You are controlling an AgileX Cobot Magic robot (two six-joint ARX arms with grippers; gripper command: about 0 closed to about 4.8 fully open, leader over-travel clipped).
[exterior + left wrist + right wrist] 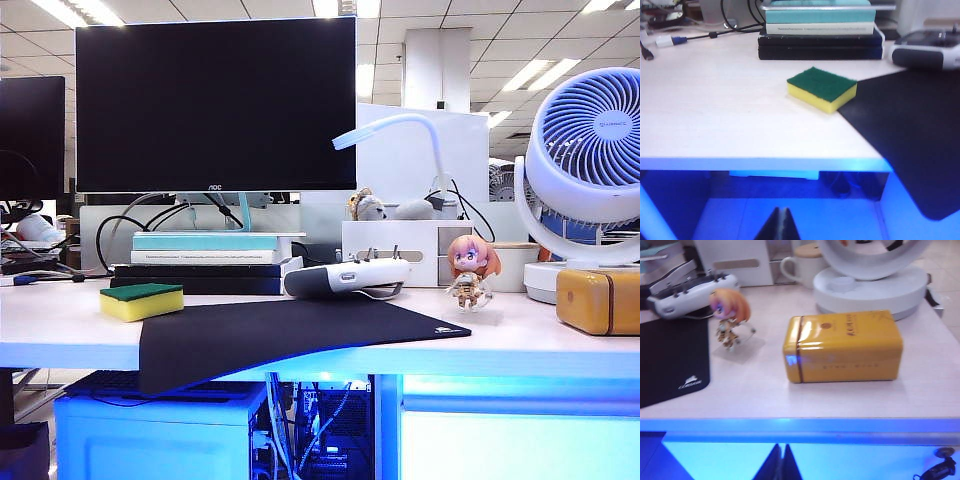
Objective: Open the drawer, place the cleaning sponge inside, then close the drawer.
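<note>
My left claw (781,225) sits below the front edge of the worktop (715,115), jaws pressed together into one dark wedge, holding nothing. Beyond it, up on the worktop, I see the sponge (822,89): yellow foam with the green scouring layer on top, lying flat, its corner just at the edge of the black mat (910,130), back from the front edge. Behind the sponge a stack of books (820,30) stands toward the back of the worktop.

My right claw (783,464) is likewise shut and empty, low in front of the worktop edge. Just beneath that edge runs the blue-lit drawer (840,455), its flat front flush and closed. On the worktop above it lies a yellow tin (842,346) on its side, near the front edge, with a small figurine (729,315) beside it and the white base of a fan (870,287) behind.

In the exterior view neither claw shows. The sponge (141,301) rests left of the mat (300,335), which overhangs the front edge, and the drawer (520,440) glows pale blue under the right part of the worktop (560,335).
</note>
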